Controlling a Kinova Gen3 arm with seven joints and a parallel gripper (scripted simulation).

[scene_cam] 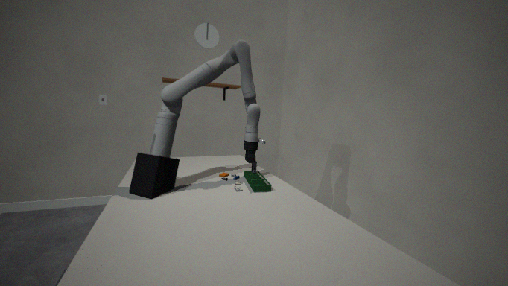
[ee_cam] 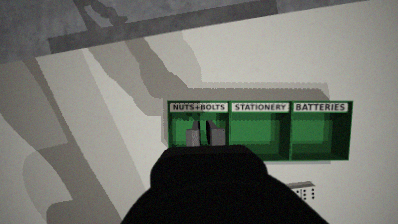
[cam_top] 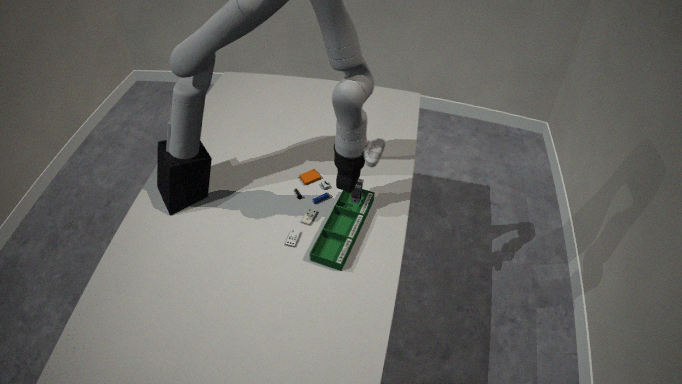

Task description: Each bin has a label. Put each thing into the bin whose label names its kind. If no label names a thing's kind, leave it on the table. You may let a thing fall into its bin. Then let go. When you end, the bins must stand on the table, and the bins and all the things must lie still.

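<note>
Gripper (cam_top: 356, 199) (scene_cam: 254, 171) (ee_cam: 203, 128): two grey fingers, narrowly parted, with green showing in the gap; nothing seen held between them; tips over or within the NUTS+BOLTS bin (cam_top: 368, 201) (ee_cam: 173, 136), exact depth and any contact with its floor not to be told

Arm (cam_top: 349, 100) (scene_cam: 243, 67): white, arched high from a black base (cam_top: 171, 209) (scene_cam: 135, 190), its last section hanging nearly upright above the bin, black gripper body lowermost

Bins, green, three joined in a row, upright on the table (cam_top: 225, 300) (scene_cam: 242, 231) (ee_cam: 360, 65): NUTS+BOLTS directly below the gripper; STATIONERY (cam_top: 343, 224) (ee_cam: 255, 131) next to it; BATTERIES (cam_top: 331, 246) (ee_cam: 312, 131) at the row's far end from the fingers; a low divider stands just beside the fingers, on the STATIONERY side

Loose things, all on the table, on the base side of the gripper and outside the bins:
– blue cylinder (cam_top: 321, 198) (scene_cam: 236, 177), lying flat, nearest the row
– small grey-white piece (cam_top: 325, 185) (scene_cam: 233, 175), near the cylinder, kind unclear
– orange block (cam_top: 310, 176) (scene_cam: 223, 174), flat, beyond that piece
– small dark piece (cam_top: 298, 194) (scene_cam: 224, 179), slender, farther from the fingers than the cylinder
– beige tile (cam_top: 309, 216) (scene_cam: 237, 183), dark marks on top, opposite the row's middle
– white tile (cam_top: 292, 238) (scene_cam: 238, 188), dotted, farthest from the gripper
</note>
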